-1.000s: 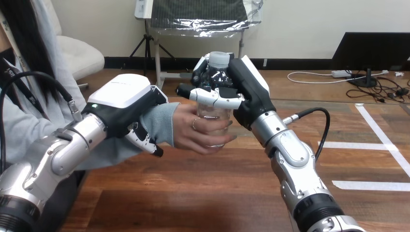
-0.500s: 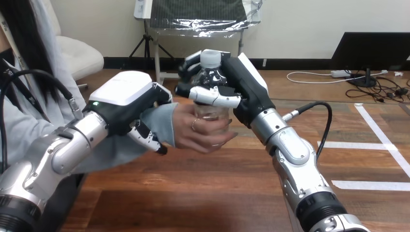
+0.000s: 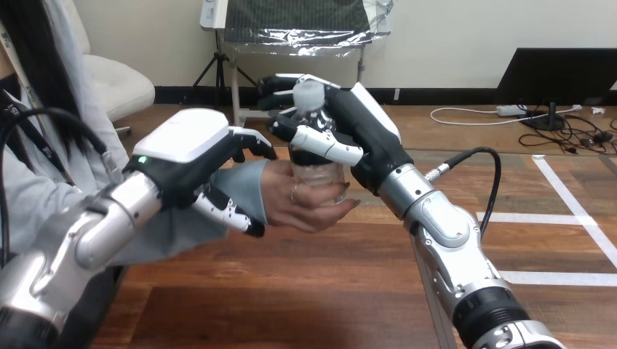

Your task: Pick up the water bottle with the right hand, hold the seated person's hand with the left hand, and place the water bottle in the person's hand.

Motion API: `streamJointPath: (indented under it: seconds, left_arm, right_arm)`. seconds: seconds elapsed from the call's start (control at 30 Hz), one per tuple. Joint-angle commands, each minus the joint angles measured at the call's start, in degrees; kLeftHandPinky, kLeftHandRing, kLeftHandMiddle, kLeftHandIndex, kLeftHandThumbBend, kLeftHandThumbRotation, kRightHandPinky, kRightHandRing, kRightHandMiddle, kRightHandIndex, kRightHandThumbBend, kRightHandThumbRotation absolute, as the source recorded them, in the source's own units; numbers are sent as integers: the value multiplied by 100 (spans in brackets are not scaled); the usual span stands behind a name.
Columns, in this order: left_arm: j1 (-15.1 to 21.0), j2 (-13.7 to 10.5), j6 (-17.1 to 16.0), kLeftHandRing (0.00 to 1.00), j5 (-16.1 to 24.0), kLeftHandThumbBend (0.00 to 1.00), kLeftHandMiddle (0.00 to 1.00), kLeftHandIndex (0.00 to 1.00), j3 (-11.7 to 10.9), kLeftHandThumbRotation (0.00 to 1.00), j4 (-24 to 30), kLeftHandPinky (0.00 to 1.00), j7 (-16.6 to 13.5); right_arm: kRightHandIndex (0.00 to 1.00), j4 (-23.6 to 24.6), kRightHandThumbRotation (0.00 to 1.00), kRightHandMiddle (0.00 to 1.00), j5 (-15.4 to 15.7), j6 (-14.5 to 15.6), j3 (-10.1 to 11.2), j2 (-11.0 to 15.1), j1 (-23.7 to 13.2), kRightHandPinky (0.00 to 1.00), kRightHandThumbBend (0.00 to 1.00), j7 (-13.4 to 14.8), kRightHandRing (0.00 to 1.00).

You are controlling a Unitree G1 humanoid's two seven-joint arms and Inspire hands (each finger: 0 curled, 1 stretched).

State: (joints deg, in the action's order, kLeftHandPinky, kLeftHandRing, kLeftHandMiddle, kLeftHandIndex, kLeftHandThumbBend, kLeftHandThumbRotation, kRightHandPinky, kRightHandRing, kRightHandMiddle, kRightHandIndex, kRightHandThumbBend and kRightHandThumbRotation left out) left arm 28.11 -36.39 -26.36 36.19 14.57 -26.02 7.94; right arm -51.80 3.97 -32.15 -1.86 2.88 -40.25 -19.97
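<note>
- Right hand [image 3: 356, 138], brought in from 5 o'clock, is opening around the clear plastic water bottle [image 3: 316, 174] with a pale cap. Its thumb is laid across the front and its fingers are set behind the upper part.
- The water bottle is held upright just above the view's centre, off the counter. Its lower body is wrapped by the person's hand [image 3: 305, 203], which is extended from 9 o'clock.
- The left hand [image 3: 185, 142], at 9 o'clock of the bottle, is open around the person's grey-sleeved wrist [image 3: 244, 182], with fingers over it and thumb under it.
- The placing is judged nearly done, with only the release left to finish.
- If the right hand were fully opened before the person's grip is firm, the smooth bottle could slip through and drop toward 6 o'clock.
- If the thumb caught on the bottle during withdrawal toward 3 o'clock, the bottle could be dragged or tipped out of the person's fingers, which lie just beside that thumb and could be nipped.
- The brown, glossy wooden counter [image 3: 291, 291] lies below at 6 o'clock. On so hard a surface a dropped bottle would be expected to bounce or roll.
- Free space for backing the right arm away is seen at 3 o'clock.
</note>
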Motion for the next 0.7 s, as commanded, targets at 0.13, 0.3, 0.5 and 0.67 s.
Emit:
streamJointPath:
  seconds: [0.13,0.3,0.5,0.67]
  left_arm:
    - [-325,-148,125,87,-157,100,91,94,-252,39,443,82,-96]
    - [-546,-172,129,89,-174,100,94,97,-312,41,617,84,-154]
    - [-784,-145,138,92,-259,100,96,99,-411,43,769,86,-168]
    - [-994,-160,213,94,-264,100,99,100,-467,45,972,87,-154]
  right_arm:
    - [99,-33,82,93,146,-340,-142,147,-233,89,100,-29,93]
    - [100,-152,84,96,135,-430,-126,191,-230,93,100,-33,96]
    - [100,-278,84,99,94,-493,-91,243,-231,96,100,-61,99]
    - [100,-355,85,99,69,-493,-70,309,-233,97,100,-113,100]
